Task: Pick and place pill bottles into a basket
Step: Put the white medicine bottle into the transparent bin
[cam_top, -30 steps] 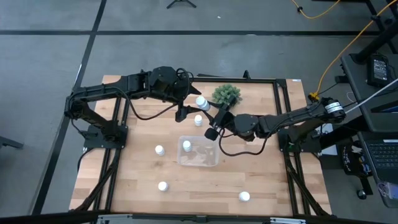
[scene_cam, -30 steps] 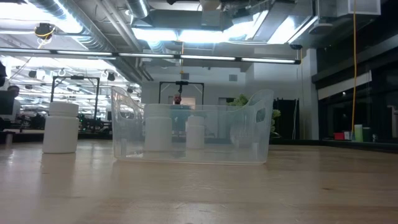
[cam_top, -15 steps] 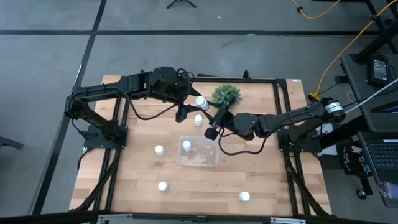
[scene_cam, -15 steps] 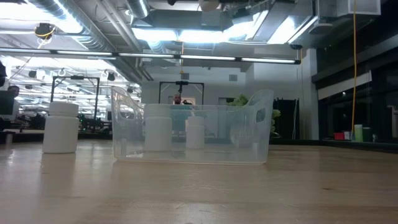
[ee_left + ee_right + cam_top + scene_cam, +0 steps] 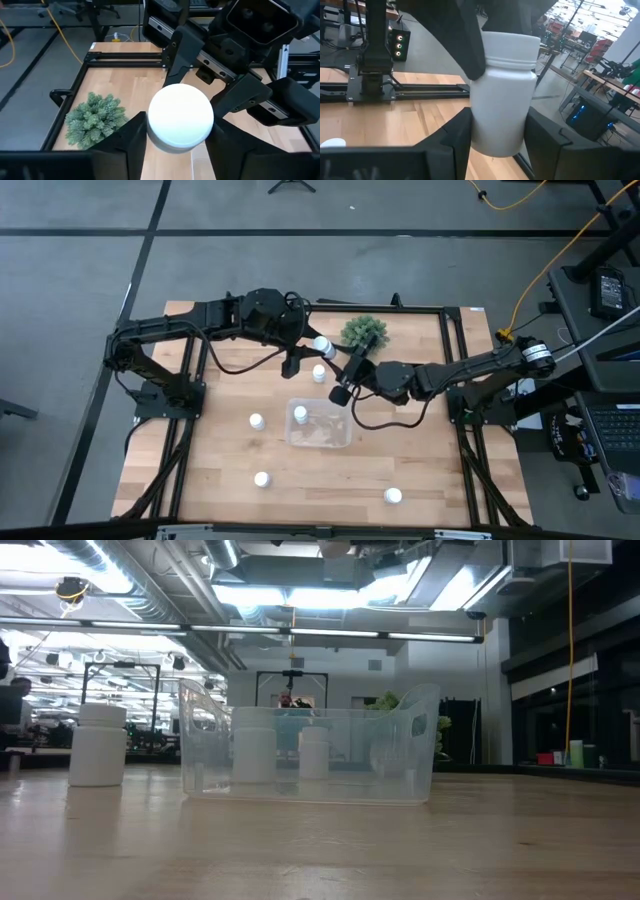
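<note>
Counting from the basket [image 5: 320,426], one pill bottle [image 5: 300,414] already stands inside and four wait on the wood around it. Behind the basket, the left gripper [image 5: 176,145] and right gripper [image 5: 495,131] pinch another bottle between them.

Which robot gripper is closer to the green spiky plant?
Right. The right gripper, shut on a pill bottle, sits right beside the plant. The left gripper, also shut on that bottle, is slightly farther away.
</note>
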Available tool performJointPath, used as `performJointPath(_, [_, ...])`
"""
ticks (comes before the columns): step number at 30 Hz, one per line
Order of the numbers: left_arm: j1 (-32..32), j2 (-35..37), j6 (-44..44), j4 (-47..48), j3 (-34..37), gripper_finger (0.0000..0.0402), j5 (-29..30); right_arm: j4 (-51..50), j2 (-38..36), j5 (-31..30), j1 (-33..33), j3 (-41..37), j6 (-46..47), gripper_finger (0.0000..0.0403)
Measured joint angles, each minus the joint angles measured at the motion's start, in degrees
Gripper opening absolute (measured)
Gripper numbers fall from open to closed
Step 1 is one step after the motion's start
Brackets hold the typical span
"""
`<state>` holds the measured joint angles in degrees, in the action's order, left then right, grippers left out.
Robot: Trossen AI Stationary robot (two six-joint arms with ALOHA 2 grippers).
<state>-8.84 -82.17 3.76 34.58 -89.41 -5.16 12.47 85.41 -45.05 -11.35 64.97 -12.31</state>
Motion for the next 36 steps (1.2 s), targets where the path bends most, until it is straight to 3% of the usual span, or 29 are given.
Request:
performJointPath(5, [0.1,0.1,1.1,0.0,0.0,0.0149,0.5,-0.2,0.0,-0.4,0.0,0.0,0.1,0.016])
performJointPath(18, [0.2,-0.1,2.4,-0.1,0.0,0.0149,-0.1,1.2,0.0,0.4,0.0,0.0,-0.2,0.024])
performJointPath(27, [-0.2,-0.1,4.1,0.2,0.0,0.0149,4.9,1.5,0.0,0.0,0.0,0.0,-0.3,0.0287])
performJointPath(32, [-1.8,-0.1,4.1,2.3,0.0,0.0149,9.6,-1.9,-0.5,-4.7,-1.1,0.0,-0.9,0.0307])
performJointPath(36, [-3.1,-0.1,3.2,4.8,0.0,0.0149,11.5,-15.3,-3.0,-12.8,-2.9,0.0,4.8,0.0309])
